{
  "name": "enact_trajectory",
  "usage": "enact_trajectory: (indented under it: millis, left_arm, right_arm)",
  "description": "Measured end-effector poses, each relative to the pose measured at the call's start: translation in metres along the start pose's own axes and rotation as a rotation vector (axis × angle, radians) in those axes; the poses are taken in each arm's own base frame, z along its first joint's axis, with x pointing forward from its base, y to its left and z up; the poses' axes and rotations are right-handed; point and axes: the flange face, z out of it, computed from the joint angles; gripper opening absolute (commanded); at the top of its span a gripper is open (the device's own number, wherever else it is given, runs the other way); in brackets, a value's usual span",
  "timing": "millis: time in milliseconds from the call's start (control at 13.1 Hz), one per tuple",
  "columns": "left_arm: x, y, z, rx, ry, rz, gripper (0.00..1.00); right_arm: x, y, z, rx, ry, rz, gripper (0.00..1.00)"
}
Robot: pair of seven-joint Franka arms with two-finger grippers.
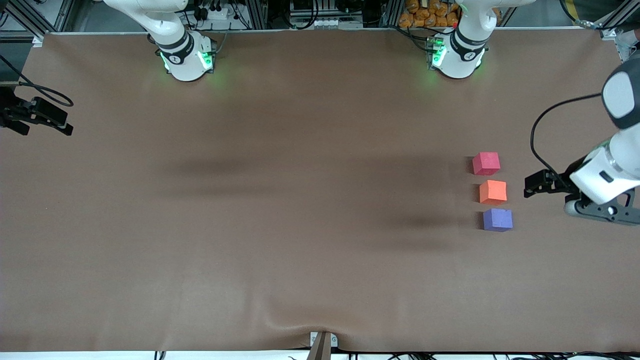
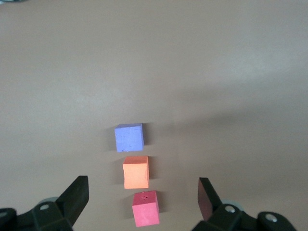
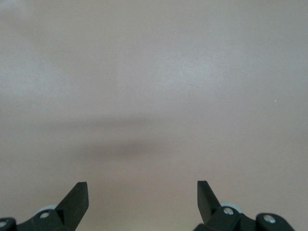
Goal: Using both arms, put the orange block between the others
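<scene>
Both arms [image 1: 182, 47] white, black joint bands, green-lit bases; black cable on left arm [image 1: 617, 165]; jaws black.

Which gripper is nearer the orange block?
Left. The left gripper hovers open beside the orange block; the right gripper waits open at the right arm's end.

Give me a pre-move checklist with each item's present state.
1. Orange block sits between red block and purple block: ok.
2. Blocks apart, not touching: ok.
3. Left gripper open, holding nothing: ok.
4. Left gripper away from the row, toward the left arm's end of the table: ok.
5. Right gripper open, empty, over bare table: ok.
6. Row exactly straight: cannot tell.
</scene>
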Motion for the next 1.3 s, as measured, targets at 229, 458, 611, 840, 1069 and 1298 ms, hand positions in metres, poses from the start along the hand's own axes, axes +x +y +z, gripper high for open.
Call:
enact_trajectory:
  millis: [229,458,611,840,1069,1298]
  left_arm:
    - [-0.015,0.012,-0.037,0.002,0.008,-0.043,1.0]
    - [-0.035,0.014,-0.073,0.008,0.016,-0.065,1.0]
    - [-0.054,0.012,-0.098,0.008,0.005,-0.073,1.0]
    - [-0.081,0.011,-0.128,0.006,-0.005,-0.083,1.0]
    - [-0.088,0.002,-0.13,0.041,-0.014,-0.093,1.0]
    - [-0.087,0.002,-0.122,0.06,-0.031,-0.089,1.0]
  right_arm:
    - [0.0,0.0,0.0,0.0,0.0,0.0,1.0]
    - [0.0,0.0,0.0,0.0,0.001,0.0,1.0]
    - [0.0,0.0,0.0,0.0,0.003,0.0,1.0]
    - [0.001,0.0,0.0,0.0,0.006,0.0,1.0]
    - [0.001,0.0,-0.001,0.0,0.007,0.0,1.0]
    - [0.001,0.0,-0.001,0.0,0.008,0.0,1.0]
